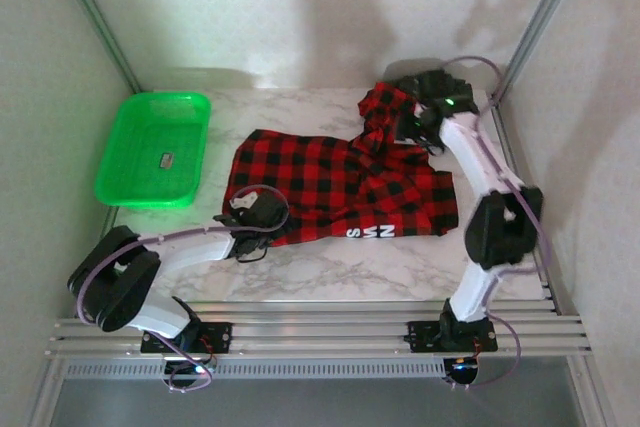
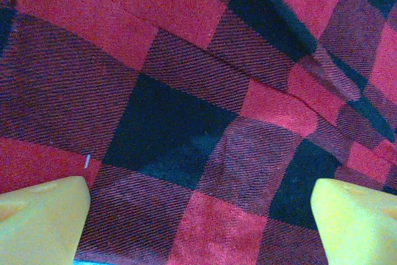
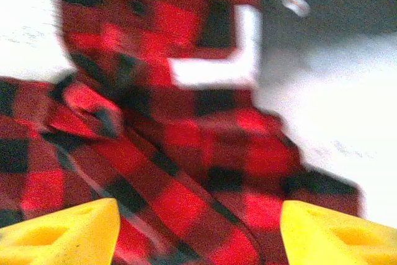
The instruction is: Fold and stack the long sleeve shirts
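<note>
One long sleeve shirt [image 1: 340,187], red-and-black plaid with white lettering [image 1: 370,232] at its near hem, lies spread on the marble table [image 1: 330,277]. Its far right part is bunched into a heap [image 1: 385,112]. My left gripper [image 1: 248,209] hovers over the shirt's near left edge; in the left wrist view its yellow fingertips [image 2: 40,221] stand wide apart over flat plaid cloth [image 2: 186,122], so the left gripper [image 2: 198,228] is open. My right gripper [image 1: 415,119] is at the bunched heap, and in its wrist view the right gripper [image 3: 198,234] is open above the plaid folds [image 3: 180,153] near a white label [image 3: 217,69].
A green plastic basket [image 1: 155,147] with a small object inside stands at the table's left. Frame posts and white walls close in the back and sides. Bare marble shows along the near edge and behind the shirt.
</note>
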`<state>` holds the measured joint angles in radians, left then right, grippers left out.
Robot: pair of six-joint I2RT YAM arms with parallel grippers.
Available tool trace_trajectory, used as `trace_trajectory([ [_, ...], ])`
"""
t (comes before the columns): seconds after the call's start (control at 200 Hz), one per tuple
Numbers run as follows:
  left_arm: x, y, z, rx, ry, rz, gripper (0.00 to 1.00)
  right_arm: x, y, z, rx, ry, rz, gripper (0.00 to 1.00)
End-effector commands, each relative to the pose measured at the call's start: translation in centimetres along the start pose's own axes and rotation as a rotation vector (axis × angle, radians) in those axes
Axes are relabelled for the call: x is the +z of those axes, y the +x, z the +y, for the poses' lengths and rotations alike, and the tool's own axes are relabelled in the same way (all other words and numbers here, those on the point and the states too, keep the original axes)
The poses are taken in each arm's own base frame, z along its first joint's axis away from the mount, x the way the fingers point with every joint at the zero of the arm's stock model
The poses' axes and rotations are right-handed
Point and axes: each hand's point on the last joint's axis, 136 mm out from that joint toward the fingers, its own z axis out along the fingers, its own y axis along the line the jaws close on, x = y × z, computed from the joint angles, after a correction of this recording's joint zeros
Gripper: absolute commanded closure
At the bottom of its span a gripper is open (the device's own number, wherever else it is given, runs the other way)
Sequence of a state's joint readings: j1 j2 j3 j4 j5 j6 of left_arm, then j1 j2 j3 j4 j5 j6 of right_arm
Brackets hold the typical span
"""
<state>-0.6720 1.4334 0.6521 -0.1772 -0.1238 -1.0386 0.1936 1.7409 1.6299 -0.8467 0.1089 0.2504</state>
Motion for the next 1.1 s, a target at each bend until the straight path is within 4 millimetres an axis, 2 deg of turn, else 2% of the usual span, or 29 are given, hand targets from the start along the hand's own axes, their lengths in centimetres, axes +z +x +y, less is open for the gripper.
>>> trace_trajectory([
  [0.0,-1.4,-1.4,-0.8,0.025,0.02,-0.034,0.08,-2.6,4.9,-3.6,0.101,0.013,0.082,0.28],
  [0.05,-1.8,-1.5,-1.8,0.041,0.041,-0.024,0.08,-2.6,7.7,-4.6,0.141,0.005,0.134,0.28],
  [0.145,-2.3,-2.0,-3.1,0.06,0.066,-0.015,0.08,-1.6,11.9,-5.1,0.167,-0.024,0.185,0.28],
  [0.225,-2.7,-2.4,-3.8,0.056,0.086,-0.015,0.08,-0.2,14.3,-5.3,0.175,-0.049,0.216,0.28],
  [0.415,-2.0,-4.0,-2.5,0.006,0.065,-0.017,0.08,3.4,15.4,-3.7,0.168,-0.152,0.247,0.32],
  [0.526,-1.2,-4.9,-1.2,-0.021,0.051,-0.024,0.08,5.1,16.0,-4.0,0.163,-0.138,0.263,0.34],
  [0.666,-0.1,-5.2,-0.2,-0.011,0.021,-0.014,0.08,6.0,15.7,-3.9,0.155,-0.144,0.232,0.35],
  [0.781,1.1,-4.9,1.0,-0.025,-0.009,0.002,0.08,6.7,16.7,-4.0,0.162,-0.143,0.27,0.39],
  [0.836,1.7,-4.8,1.4,-0.026,-0.025,0.009,0.08,7.0,17.4,-4.1,0.174,-0.136,0.283,0.46],
  [0.891,2.2,-4.8,1.9,-0.029,-0.051,0.011,0.08,6.9,18.2,-4.7,0.19,-0.104,0.295,0.66],
  [0.951,2.7,-4.5,2.7,-0.042,-0.082,0.02,0.08,6.5,18.7,-5.1,0.213,-0.082,0.287,0.81],
  [1.096,3.3,-4.0,4.5,-0.055,-0.146,0.027,0.08,5.0,21.1,-6.3,0.287,-0.01,0.322,0.97],
])
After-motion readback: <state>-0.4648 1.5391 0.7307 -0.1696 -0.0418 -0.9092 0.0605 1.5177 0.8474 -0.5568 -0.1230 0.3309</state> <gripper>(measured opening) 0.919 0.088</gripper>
